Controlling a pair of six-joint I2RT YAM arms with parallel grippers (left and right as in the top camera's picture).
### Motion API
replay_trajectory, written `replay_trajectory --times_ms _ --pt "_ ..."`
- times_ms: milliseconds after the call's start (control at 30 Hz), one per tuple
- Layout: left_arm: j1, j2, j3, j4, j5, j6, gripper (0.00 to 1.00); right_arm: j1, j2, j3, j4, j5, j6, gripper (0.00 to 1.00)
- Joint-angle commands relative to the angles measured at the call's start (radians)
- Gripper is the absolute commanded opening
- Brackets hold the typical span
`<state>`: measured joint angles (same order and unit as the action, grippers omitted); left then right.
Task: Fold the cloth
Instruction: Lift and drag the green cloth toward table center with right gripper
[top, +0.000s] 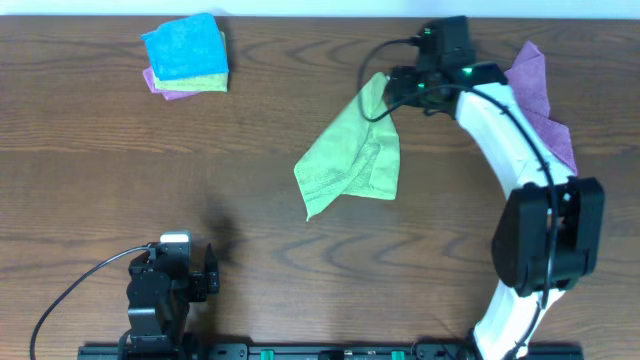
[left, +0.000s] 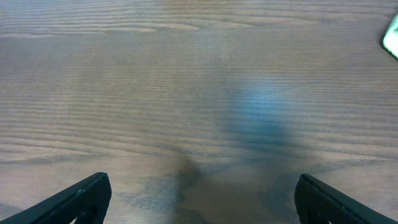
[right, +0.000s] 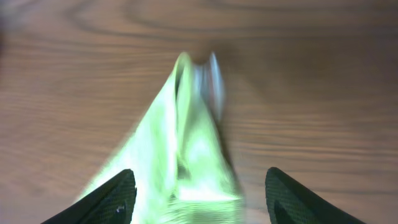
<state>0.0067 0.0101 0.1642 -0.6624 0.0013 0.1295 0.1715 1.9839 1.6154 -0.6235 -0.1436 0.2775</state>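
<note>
A light green cloth (top: 350, 160) lies crumpled on the wooden table right of centre, with one corner rising toward my right gripper (top: 395, 92). In the right wrist view the cloth (right: 186, 149) is blurred and sits between the fingers of the right gripper (right: 196, 205), which are spread wide apart and not pinching it. My left gripper (top: 195, 265) is open and empty at the table's front left. In the left wrist view the left gripper (left: 202, 199) hovers over bare wood.
A stack of folded cloths, blue on green on purple (top: 185, 55), lies at the back left. A purple cloth (top: 538, 90) lies at the back right, partly under the right arm. A pale edge (left: 392, 34) shows at the left wrist view's top right.
</note>
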Motion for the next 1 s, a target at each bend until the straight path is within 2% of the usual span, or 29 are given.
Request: replay_trajectory --times_ms 0,100,233,333,400,567,800,967 --pt "0.006 -0.006 -0.006 -0.01 0.043 -0.04 0.96 -0.023 -0.088 0.008 -0.008 -0.048 -0.018 0.74" --pt "0.006 -0.006 -0.005 -0.01 0.055 -0.087 0.95 -0.02 -0.177 0.008 -0.087 -0.048 -0.036 0.84" --pt "0.006 -0.006 -0.005 -0.01 0.055 -0.116 0.95 -0.019 -0.236 0.008 -0.252 -0.048 -0.041 0.85" --pt "0.006 -0.006 -0.005 -0.01 0.065 -0.126 0.95 -0.019 -0.226 0.005 -0.397 -0.049 -0.074 0.84" --pt "0.006 -0.006 -0.005 0.004 0.106 -0.174 0.95 -0.015 -0.208 -0.002 -0.437 -0.049 -0.084 0.83" --pt "0.006 -0.006 -0.005 0.016 0.164 -0.319 0.96 0.006 -0.158 -0.041 -0.47 -0.102 -0.117 0.83" --pt "0.006 -0.006 -0.005 0.013 0.152 -0.32 0.95 0.098 -0.068 -0.145 -0.425 -0.116 -0.129 0.81" --pt "0.006 -0.006 -0.005 0.012 0.152 -0.321 0.95 0.16 0.004 -0.153 -0.387 -0.106 -0.126 0.79"
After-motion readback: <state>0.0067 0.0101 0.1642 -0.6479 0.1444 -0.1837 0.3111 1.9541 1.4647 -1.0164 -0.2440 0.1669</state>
